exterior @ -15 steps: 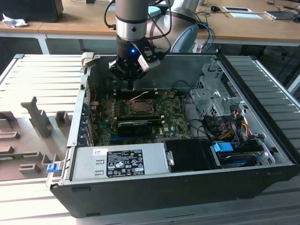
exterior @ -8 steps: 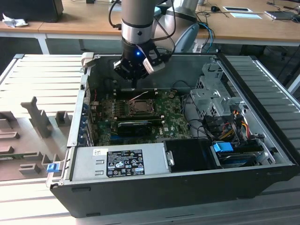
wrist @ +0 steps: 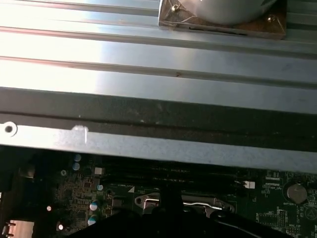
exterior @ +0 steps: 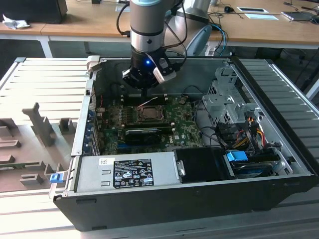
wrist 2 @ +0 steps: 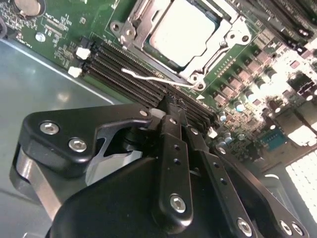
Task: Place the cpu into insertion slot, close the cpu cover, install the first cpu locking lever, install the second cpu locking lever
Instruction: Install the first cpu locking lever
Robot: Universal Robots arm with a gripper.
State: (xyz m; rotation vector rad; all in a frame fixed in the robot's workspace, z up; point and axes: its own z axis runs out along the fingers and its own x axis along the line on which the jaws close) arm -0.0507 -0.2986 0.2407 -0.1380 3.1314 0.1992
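Jaws closed beside cpu (wrist 2: 188,29), cover (wrist 2: 141,22) down

My arm hangs straight down, wrist vertical, my gripper (exterior: 145,96) pointing downward with its fingers (wrist 2: 171,124) pressed together.

Workshop bench with desks behind

A ribbed grey metal table (exterior: 45,79) is the landmark; behind it runs a row of light wooden desks (exterior: 84,20) on white legs, strewn with papers, under even, bright light. Grey foam fixtures (exterior: 37,124) sit on the table's left side.
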